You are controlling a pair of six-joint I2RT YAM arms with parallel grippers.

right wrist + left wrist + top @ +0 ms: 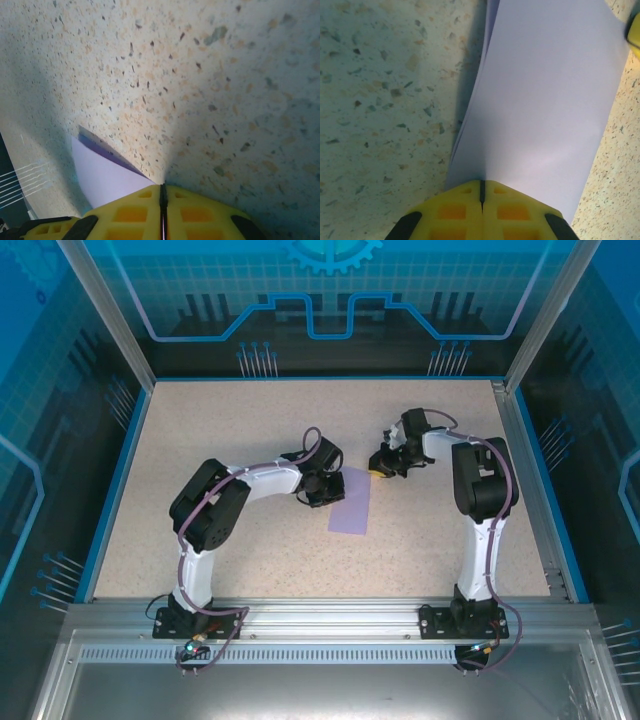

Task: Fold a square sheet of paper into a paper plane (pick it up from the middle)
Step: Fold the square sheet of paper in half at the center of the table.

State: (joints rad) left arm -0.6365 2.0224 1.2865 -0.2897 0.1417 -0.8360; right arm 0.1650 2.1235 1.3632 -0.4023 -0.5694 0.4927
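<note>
We're clamping thin pale-lavender paper sheet [545, 115] w/ left gripper [482, 192]; long axis is running straight ahead of jaws. Right gripper [162, 192], jaws looking closed, is sitting at far corner.

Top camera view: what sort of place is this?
Probably a robotics lab test cell: a speckled table boxed in by aluminium framing and blue printed panels, with a left arm and right arm bolted at its near edge.

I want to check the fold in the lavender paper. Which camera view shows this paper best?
The left wrist view: the paper is large there, and its left edge shows two layers slightly apart. The top external view gives the whole paper, a narrow rectangle, but small. The right wrist view catches one corner.
</note>
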